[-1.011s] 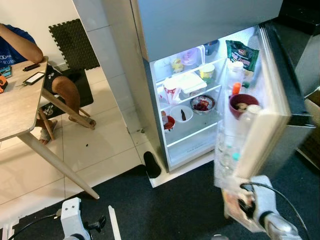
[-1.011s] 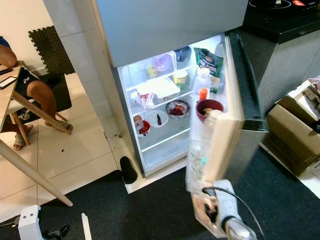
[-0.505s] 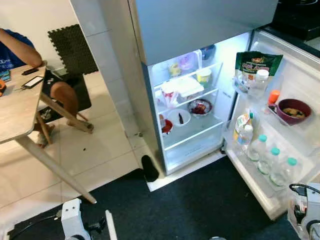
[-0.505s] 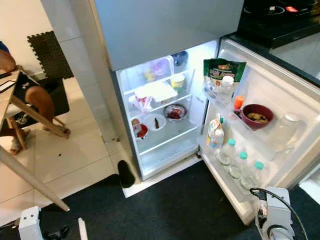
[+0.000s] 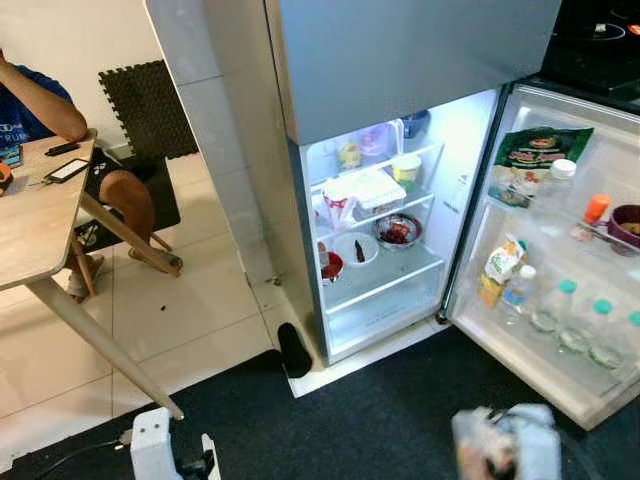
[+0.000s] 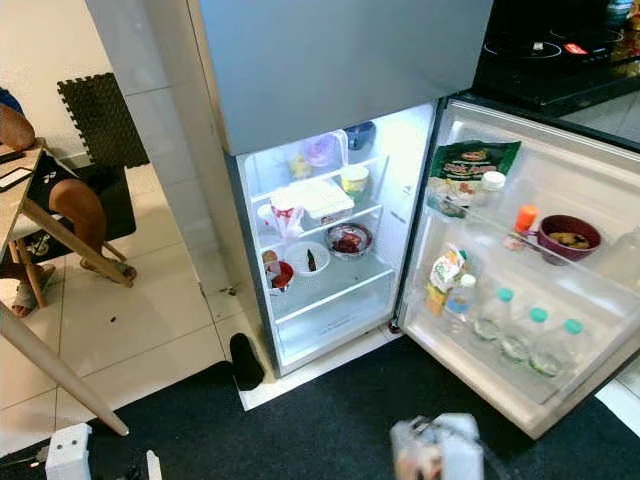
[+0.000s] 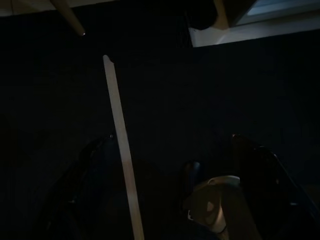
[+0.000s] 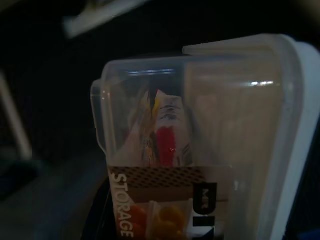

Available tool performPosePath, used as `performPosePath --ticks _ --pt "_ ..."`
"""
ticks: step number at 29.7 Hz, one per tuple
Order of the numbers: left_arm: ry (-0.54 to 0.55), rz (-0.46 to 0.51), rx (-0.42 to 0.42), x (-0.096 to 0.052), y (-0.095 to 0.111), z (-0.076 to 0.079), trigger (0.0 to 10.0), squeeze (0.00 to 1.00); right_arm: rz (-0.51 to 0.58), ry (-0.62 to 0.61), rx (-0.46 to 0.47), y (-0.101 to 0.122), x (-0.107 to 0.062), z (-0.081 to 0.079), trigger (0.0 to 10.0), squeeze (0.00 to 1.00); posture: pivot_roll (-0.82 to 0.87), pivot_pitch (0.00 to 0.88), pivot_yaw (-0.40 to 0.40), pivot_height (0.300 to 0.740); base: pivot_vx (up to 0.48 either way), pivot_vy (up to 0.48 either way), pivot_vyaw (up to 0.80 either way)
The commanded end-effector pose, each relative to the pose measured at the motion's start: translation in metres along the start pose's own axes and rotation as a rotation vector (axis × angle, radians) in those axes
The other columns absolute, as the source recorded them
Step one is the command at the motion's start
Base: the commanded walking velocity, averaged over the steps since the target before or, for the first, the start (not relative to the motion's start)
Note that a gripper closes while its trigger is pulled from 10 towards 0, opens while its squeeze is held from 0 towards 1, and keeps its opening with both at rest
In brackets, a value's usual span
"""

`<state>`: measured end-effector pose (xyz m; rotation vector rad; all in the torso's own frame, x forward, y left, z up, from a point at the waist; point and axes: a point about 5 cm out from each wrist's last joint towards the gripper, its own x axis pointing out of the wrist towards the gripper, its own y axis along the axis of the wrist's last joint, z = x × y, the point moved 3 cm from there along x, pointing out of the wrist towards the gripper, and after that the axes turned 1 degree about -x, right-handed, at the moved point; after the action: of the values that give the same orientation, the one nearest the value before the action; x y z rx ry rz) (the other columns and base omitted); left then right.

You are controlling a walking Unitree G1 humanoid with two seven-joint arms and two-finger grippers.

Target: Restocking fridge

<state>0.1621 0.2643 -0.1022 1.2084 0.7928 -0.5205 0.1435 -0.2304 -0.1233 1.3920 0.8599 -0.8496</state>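
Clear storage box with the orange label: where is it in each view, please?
Left eye view: the storage box, blurred, at the bottom edge, right of centre, below the open fridge door.
Right eye view: the box at the bottom edge, near centre.
Right wrist view: the box close before the camera.
Shared landmark in both eye views: the fridge door.

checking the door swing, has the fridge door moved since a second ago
Yes. The fridge door has swung from nearly edge-on in front of the lit shelves to wide open on the right, its door bins now facing the camera.
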Motion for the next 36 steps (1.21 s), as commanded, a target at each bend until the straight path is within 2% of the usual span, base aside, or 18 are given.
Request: performPosePath --ticks 1,5,13,28,36 --pt "0.000 -0.007 0.009 0.001 -0.004 0.004 10.0 0.00 -0.003 0.013 -0.023 0.001 0.000 0.000 10.0 0.00 -0.09 0.000 0.035 0.740 0.000 0.000 0.76" --pt "0.001 -0.007 0.006 0.001 -0.004 0.005 10.0 0.00 -0.012 0.017 -0.029 -0.002 0.000 -0.001 10.0 0.00 -0.09 0.000 0.037 0.740 0.000 0.000 0.76" --pt "-0.002 -0.013 -0.059 0.004 -0.005 0.011 10.0 0.00 -0.045 0.031 -0.094 -0.005 0.001 -0.007 10.0 0.00 -0.08 0.000 0.035 0.740 0.000 0.000 0.76" --pt "0.015 -0.027 -0.108 0.006 -0.009 0.018 10.0 0.00 0.018 0.034 -0.152 0.028 0.008 -0.021 10.0 0.00 -0.06 0.000 0.023 0.740 0.000 0.000 0.76" --pt "0.027 -0.032 -0.142 0.006 -0.012 0.018 10.0 0.00 0.014 0.021 -0.163 0.028 0.008 -0.020 10.0 0.00 -0.05 0.000 0.021 0.740 0.000 0.000 0.76"
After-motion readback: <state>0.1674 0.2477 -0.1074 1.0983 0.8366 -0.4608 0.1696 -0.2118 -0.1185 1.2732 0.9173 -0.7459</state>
